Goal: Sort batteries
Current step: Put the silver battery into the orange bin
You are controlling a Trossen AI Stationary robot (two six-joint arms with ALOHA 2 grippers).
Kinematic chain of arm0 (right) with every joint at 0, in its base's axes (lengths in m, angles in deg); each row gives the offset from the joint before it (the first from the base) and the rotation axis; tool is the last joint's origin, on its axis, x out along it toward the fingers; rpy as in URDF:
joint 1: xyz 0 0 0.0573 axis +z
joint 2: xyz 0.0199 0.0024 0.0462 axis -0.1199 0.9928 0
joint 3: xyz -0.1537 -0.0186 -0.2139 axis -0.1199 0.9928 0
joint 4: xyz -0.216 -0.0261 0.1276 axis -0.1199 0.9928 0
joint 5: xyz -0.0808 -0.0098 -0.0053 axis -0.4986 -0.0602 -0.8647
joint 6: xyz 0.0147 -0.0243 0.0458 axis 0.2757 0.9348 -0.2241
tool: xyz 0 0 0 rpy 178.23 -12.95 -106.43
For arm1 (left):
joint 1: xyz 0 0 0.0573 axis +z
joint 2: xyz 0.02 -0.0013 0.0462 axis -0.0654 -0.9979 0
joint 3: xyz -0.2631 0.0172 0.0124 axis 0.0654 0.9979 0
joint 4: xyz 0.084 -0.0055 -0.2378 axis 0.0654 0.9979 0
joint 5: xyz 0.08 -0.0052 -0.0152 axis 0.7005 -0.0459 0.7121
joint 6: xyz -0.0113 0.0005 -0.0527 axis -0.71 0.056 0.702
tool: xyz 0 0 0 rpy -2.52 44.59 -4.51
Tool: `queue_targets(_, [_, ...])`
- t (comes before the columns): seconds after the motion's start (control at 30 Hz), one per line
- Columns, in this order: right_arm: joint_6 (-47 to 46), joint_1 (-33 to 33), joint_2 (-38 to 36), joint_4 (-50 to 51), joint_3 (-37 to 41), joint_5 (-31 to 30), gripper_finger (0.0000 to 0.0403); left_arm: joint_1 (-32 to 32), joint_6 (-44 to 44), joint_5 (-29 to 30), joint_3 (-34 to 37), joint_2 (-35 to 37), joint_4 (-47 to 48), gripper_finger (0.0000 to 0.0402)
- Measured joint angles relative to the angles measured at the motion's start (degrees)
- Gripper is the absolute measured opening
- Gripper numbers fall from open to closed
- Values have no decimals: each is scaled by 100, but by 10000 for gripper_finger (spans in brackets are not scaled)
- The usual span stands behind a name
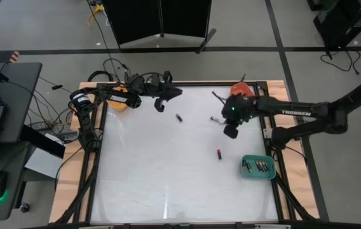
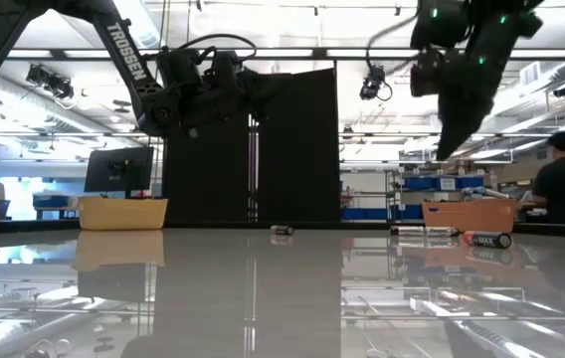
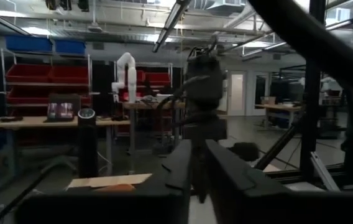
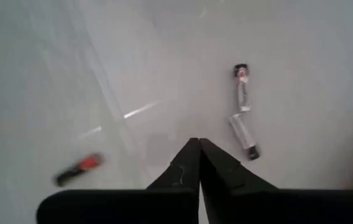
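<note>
The green tray [image 1: 258,168] sits at the near right corner of the white surface [image 1: 149,178] and holds several batteries [image 1: 261,166]. Just left of the tray and a little farther back lies a lone red-and-dark battery [image 1: 219,153]. Well beyond the tray, toward the far edge, two silvery cells [image 4: 243,112] lie end to end at an angle, and another dark battery [image 1: 179,117] lies farther left. The right gripper [image 4: 199,151] hangs above the surface between the tray and those two cells, its fingers pressed together on nothing. The left gripper [image 3: 199,163], far across from the tray near the orange tray [image 1: 119,102], is raised; whether it grips anything cannot be told.
</note>
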Motion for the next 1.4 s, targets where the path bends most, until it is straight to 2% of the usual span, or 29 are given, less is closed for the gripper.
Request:
queue_targets(0.13, [872,-556,2,-266,384,261,27,0,15,-22,0,0,70,8])
queue_targets(0.3, [1267,-807,48,-641,686,273,32,-2,-163,65,0,0,669,12])
queue_targets(0.4, [1386,-852,254,-731,691,272,45,-64,-603,383,0,0,1246,11])
queue_targets(0.53, [1442,-850,786,-805,693,272,75,-196,-1044,803,0,0,1766,11])
queue_targets(0.67, [1533,-850,1253,-919,693,270,115,-234,-1046,886,0,0,2104,11])
queue_targets(0.8, [1594,-848,1456,-1099,693,93,155,-256,-1218,1132,0,37,2562,10])
queue_targets(0.93, [1813,-849,1508,-1127,693,-186,178,-272,-1734,1482,0,422,3396,10])
queue_targets(1.03, [1935,-850,1506,-1215,693,-205,180,-305,-2124,1715,0,804,4119,10])
queue_targets(1.17, [2095,-850,1508,-1276,695,-191,161,-378,-2468,2009,-2,1188,4907,10])
queue_targets(1.4, [2179,-901,2138,-1455,673,37,119,-493,-2694,2374,-2,1226,5545,10])
